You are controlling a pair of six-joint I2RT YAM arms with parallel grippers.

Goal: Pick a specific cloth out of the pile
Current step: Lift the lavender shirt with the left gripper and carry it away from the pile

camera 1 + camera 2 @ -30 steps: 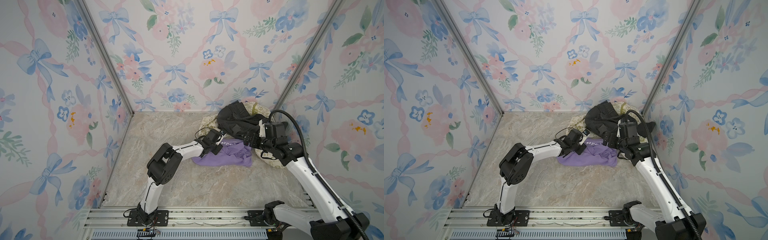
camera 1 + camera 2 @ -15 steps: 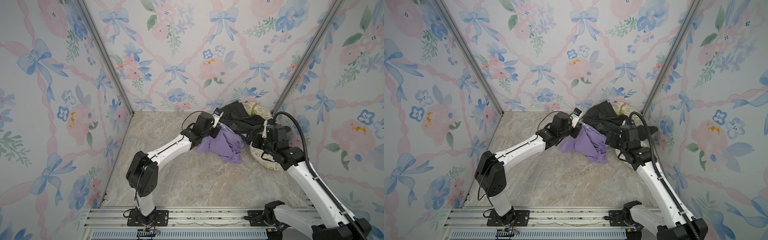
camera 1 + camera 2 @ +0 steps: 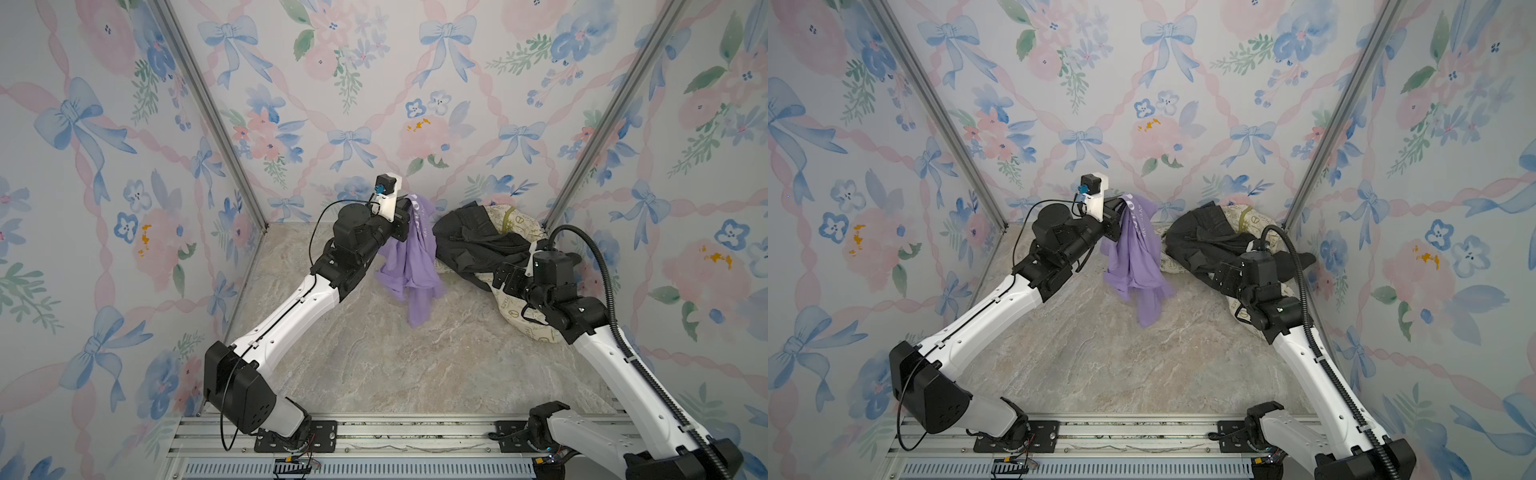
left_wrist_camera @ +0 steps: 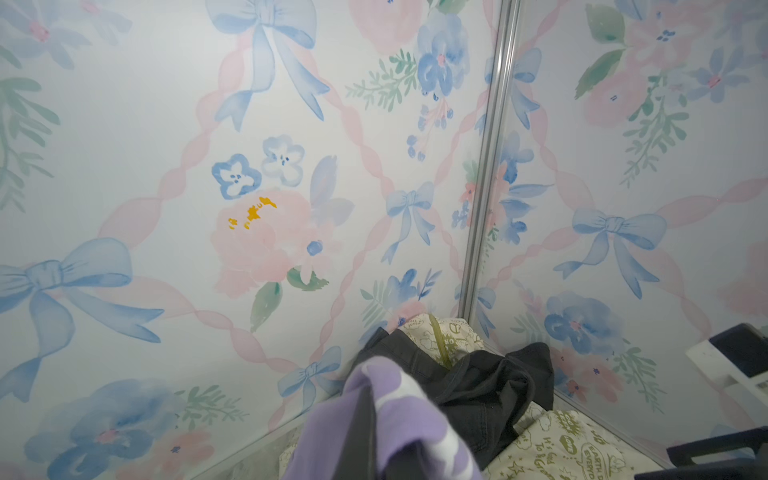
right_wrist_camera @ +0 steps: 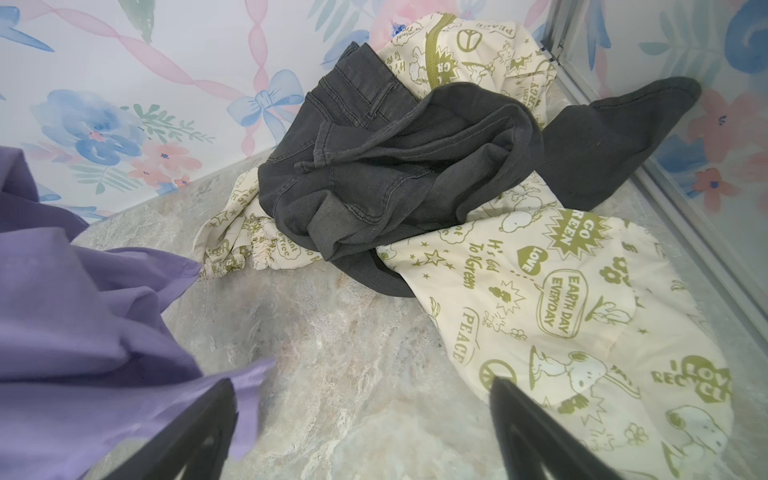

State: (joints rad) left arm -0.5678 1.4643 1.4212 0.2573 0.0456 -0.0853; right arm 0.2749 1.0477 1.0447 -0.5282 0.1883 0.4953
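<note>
The lavender cloth (image 3: 409,266) (image 3: 1136,262) hangs in the air near the back wall. My left gripper (image 3: 409,212) (image 3: 1121,208) is shut on its top edge, where white lettering shows. In the left wrist view the cloth (image 4: 399,415) is bunched over the closed left gripper (image 4: 380,449). The pile (image 3: 478,245) (image 3: 1204,237) lies in the back right corner: a charcoal-black garment (image 5: 395,174) on a cream cloth with olive print (image 5: 561,291). My right gripper (image 5: 361,382) (image 3: 505,276) stands open and empty, raised over the front edge of the pile.
Floral-papered walls close in the back and both sides, with metal corner posts (image 3: 582,145) (image 3: 208,104). The marble floor (image 3: 395,365) runs forward to a metal rail (image 3: 374,432) that carries both arm bases. The pile (image 4: 490,386) touches the right wall.
My left gripper has lifted the lavender cloth off the floor, up and towards the back wall, and it now hangs free of the pile. The right gripper has hardly moved, still open.
</note>
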